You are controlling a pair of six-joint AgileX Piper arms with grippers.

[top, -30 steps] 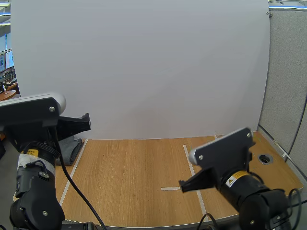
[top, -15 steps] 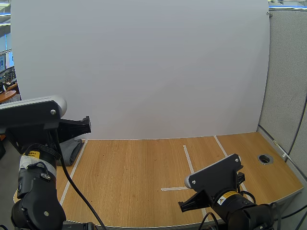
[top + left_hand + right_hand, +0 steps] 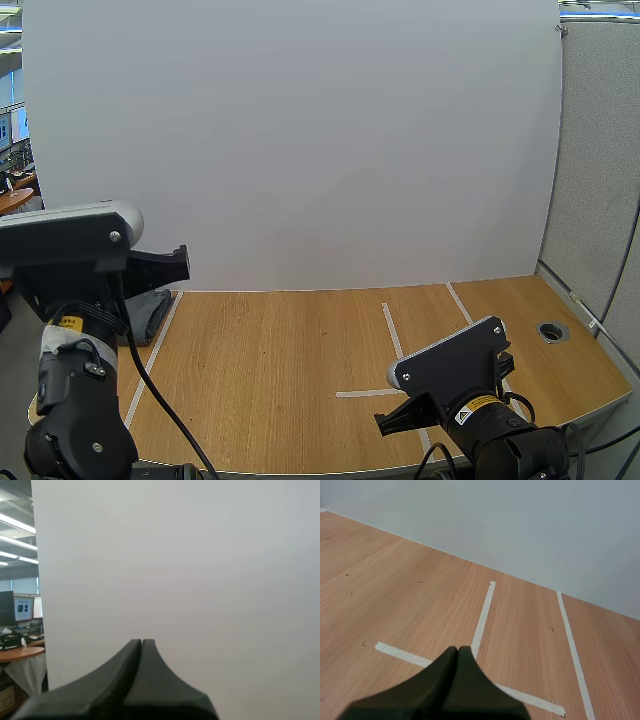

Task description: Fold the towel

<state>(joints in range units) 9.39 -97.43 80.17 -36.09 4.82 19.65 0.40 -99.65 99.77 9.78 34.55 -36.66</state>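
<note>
High view: towel (image 3: 148, 312) lies as bunched grey heap at table's (image 3: 270, 370) far left edge, outside tape line (image 3: 152, 355), partly behind left arm; folded or merely crumpled, cannot tell. Both arms raised near their bases, well apart from towel. No containers.

Left wrist: left gripper (image 3: 142, 645) pressed together, holding nothing, aimed at white backdrop.

Right wrist: right gripper (image 3: 458, 652) pressed together, empty, over tape marks (image 3: 482, 615). Any fold would need corners found and edges matched.
</note>
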